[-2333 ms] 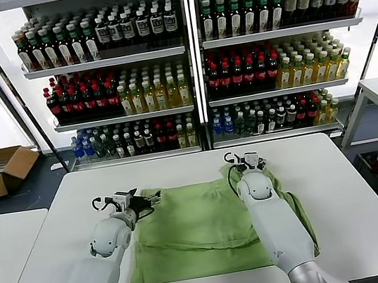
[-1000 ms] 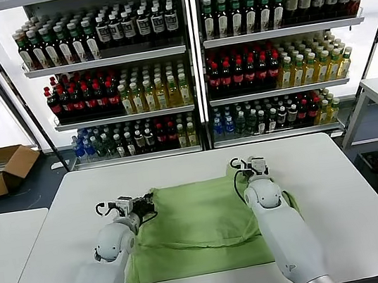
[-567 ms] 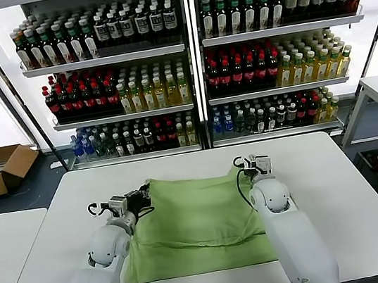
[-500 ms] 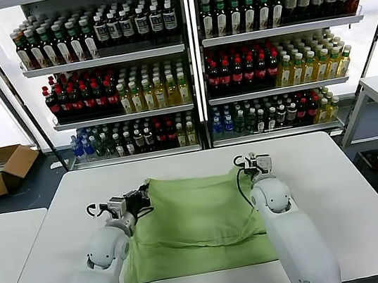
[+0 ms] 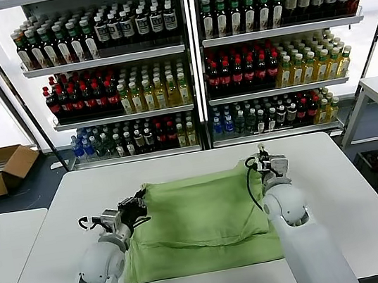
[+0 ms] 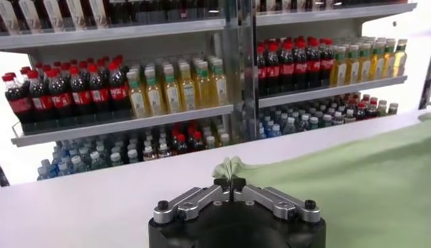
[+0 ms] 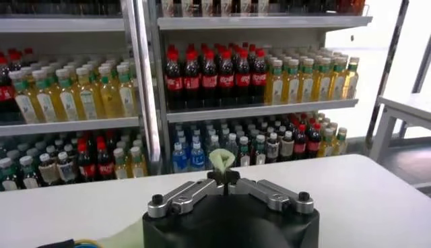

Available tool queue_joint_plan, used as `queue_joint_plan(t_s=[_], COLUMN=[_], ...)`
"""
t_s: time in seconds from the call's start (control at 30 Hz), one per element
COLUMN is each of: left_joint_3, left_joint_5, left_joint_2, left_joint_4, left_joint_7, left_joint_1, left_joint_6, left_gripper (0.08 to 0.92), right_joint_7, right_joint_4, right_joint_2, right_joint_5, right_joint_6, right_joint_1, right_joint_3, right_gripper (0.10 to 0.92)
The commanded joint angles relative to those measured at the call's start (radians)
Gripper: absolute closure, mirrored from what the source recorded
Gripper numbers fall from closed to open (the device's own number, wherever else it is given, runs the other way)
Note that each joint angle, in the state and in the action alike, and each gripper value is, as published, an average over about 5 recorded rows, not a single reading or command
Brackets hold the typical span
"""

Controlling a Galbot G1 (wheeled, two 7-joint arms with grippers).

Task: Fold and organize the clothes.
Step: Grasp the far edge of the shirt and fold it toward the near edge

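Head view showing both claws working far edge of shirt. Left claw point(image 5: 138, 199) pinching far-left corner of green polo shirt point(image 5: 201, 221), right claw point(image 5: 269, 165) pinching far-right corner, both clenched on fabric. Shirt spreading between them and back toward robot on white counter point(image 5: 371, 214), long axis running side to side. Each arm nearest own corner. Wrist views catching what head view is hiding: little tuft of fabric poking up between shut fingertips.

White rounded arms, black grippers
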Motion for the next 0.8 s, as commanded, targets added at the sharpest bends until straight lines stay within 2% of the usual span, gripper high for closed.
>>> queue_joint_plan(t_s=[0.03,0.4,0.8], left_joint_3=[-0.03,-0.052,-0.078], left_joint_5=[0.048,0.109,0.153], left_joint_2=[-0.003,-0.035,-0.049], left_joint_4=[-0.113,-0.148,-0.185], left_joint_7=[0.011,0.031,0.035], left_joint_1=[0.156,0.288,0.358], left_joint_6=[-0.01,-0.027,-0.03], left_gripper=[0.916,0.916,0.916], right_joint_7=[0.007,0.004,0.002], right_joint_4=[0.159,0.205,0.248], right_joint_2=[-0.005,0.012,0.0], right_joint_5=[-0.008,-0.028,-0.023], right_joint_6=[0.004,0.009,0.008], right_joint_1=[-0.214,-0.347,-0.402], right_joint_3=[0.022,0.044,0.074], right_gripper=[0.913,0.913,0.913])
